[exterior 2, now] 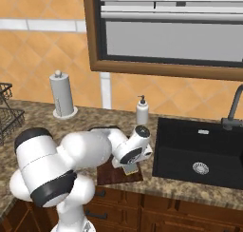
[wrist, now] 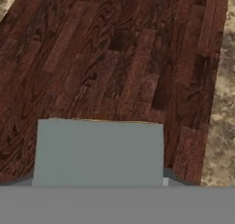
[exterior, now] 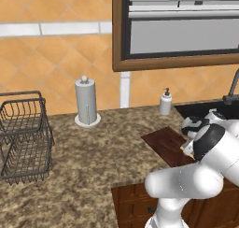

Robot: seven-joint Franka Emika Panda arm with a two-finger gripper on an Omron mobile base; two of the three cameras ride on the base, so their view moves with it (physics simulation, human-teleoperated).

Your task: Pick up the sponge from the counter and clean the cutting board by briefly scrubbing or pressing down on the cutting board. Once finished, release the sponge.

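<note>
In the left base view, the cutting board (exterior: 164,145) is seen lying flat on the counter (exterior: 93,147), just in front of the soap bottle (exterior: 165,102) and beside the black sink (exterior: 205,109). The arm is bent low over the board's near end, so the hand is largely hidden by the arm's own body. A paper towel holder (exterior: 86,102) is set well to the left of the board, and a wire basket (exterior: 23,136) further left again.

In the right base view, the gripper (exterior 2: 130,168) is lowered onto the board (exterior 2: 111,175), near the corner closest to the sink (exterior 2: 201,152). A small yellowish-edged pad, the sponge (exterior 2: 130,169), is glimpsed under the hand, touching the board. How far the jaws are spread cannot be told here.

In the hand view, the sponge (wrist: 98,152) is shown as a grey-blue block with a thin yellow rim, resting against the dark grained board (wrist: 114,58). The fingertips are covered, so the jaws' opening cannot be read; the sponge is judged to be held between them, since it sits right at the hand.

The sponge is judged light, soft and compressible, best pinched across its short sides. The board looks stiff and heavy enough not to slide.

No writing or brand can be read on anything.
</note>
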